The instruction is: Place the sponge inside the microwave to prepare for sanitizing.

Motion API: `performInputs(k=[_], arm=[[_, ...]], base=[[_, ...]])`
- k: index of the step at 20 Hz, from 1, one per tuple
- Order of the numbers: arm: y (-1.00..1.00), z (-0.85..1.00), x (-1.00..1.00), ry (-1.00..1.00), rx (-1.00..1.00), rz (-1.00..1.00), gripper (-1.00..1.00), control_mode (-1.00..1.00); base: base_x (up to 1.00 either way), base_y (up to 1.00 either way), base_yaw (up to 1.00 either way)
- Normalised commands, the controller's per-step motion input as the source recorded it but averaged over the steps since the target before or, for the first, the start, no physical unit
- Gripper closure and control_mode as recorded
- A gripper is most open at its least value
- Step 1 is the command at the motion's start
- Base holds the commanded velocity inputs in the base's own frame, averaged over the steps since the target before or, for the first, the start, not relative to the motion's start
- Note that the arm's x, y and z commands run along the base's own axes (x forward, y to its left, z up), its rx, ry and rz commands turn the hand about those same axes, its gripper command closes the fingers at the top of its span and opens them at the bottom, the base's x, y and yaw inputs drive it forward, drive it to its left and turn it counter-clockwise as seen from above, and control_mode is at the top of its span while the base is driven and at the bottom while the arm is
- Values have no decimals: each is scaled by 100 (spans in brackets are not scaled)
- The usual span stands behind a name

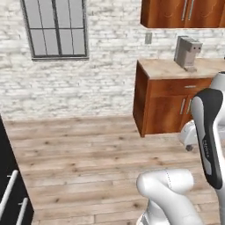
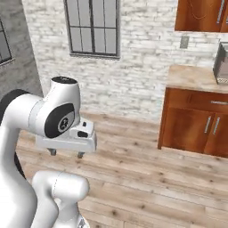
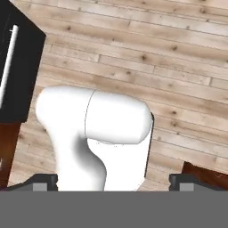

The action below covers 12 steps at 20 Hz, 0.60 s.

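Observation:
The sponge and the microwave are out of view. My gripper [image 2: 67, 154] hangs over the wooden floor at the left of the right base view. It points down from the white hand. Its two short dark fingers stand wide apart with nothing between them, so it is open. In the hand view the gripper [image 3: 113, 181] looks straight down at the floor planks. Its fingertips [image 3: 44, 181] sit far apart at the bottom corners.
A black appliance front [image 1: 11, 184] [image 3: 18, 67] with pale bar handles stands close at the left. A brown base cabinet [image 1: 165, 105] [image 2: 196, 124] with a light counter stands at the right, with a grey coffee machine [image 1: 187, 52] on it. Open wooden floor [image 1: 88, 149] lies between.

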Motion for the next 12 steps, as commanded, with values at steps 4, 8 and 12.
performInputs(k=[4,8,12], arm=[[0,0,0,0,0,0,-100,100],[0,0,0,0,0,0,-100,100],[0,0,0,0,0,0,-100,100]], base=[[24,-1,-91],[40,0,-86],[42,0,-85]])
